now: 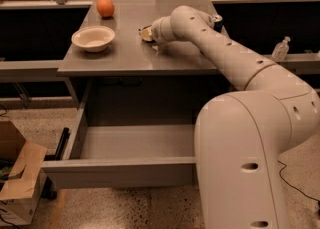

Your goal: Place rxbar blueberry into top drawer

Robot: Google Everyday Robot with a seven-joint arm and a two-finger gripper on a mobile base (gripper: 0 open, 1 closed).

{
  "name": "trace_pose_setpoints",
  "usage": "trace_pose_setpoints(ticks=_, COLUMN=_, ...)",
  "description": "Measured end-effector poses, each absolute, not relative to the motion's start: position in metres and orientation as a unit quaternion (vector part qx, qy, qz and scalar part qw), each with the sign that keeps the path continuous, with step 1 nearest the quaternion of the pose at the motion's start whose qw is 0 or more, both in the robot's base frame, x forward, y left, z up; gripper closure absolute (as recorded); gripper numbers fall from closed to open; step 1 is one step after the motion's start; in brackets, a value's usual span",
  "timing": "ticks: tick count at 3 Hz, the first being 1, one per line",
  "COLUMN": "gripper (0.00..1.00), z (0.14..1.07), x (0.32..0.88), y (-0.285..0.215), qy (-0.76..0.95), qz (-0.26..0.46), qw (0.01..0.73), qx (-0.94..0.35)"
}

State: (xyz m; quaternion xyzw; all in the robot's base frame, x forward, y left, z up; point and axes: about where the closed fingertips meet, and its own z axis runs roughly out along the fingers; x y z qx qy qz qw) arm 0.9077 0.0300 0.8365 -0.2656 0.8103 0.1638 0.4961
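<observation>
**Jaws low on the bench, drawer open beneath**

Jaws sit at the end of the white arm [235, 58], just above the middle of the grey bench [125, 55], with the wrist turned toward nine o'clock. Whether they are clenched or released cannot be told, because the wrist covers them. The rxbar blueberry cannot be picked out. In my judgement it lies at or under the jaws.

The top drawer [120, 172] stands pulled out at six o'clock, wide and shallow.

Risks, as I judge them: a thin flat wrapper may slip from a shallow pinch during the lift. The carry must come forward over the bench edge and then down, so a short reach could drop the bar on the floor [150, 213]. A wide swing could knock the bowl [93, 38] at nine o'clock, or the dark can [216, 19] just behind the arm.

An orange [105, 7] rests at eleven o'clock. A cardboard box [17, 183] stands at seven, and a clear bottle [281, 49] on a ledge at three. The floor is speckled stone.
</observation>
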Motion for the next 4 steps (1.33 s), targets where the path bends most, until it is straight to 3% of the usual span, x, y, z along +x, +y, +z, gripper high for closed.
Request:
trace_pose_setpoints(ticks=2, gripper=1.00, z=0.8366, x=0.9077, y=0.0300, qy=0.810, qz=0.164, qw=0.496, qx=-0.266)
trace_pose_setpoints(ticks=3, gripper=0.90, z=0.8368, x=0.9076, y=0.0300, qy=0.810, qz=0.164, qw=0.496, qx=-0.266)
trace_pose_setpoints(ticks=4, gripper=0.67, z=0.8373, x=0.9075, y=0.0300, qy=0.810, qz=0.164, qw=0.496, qx=-0.266)
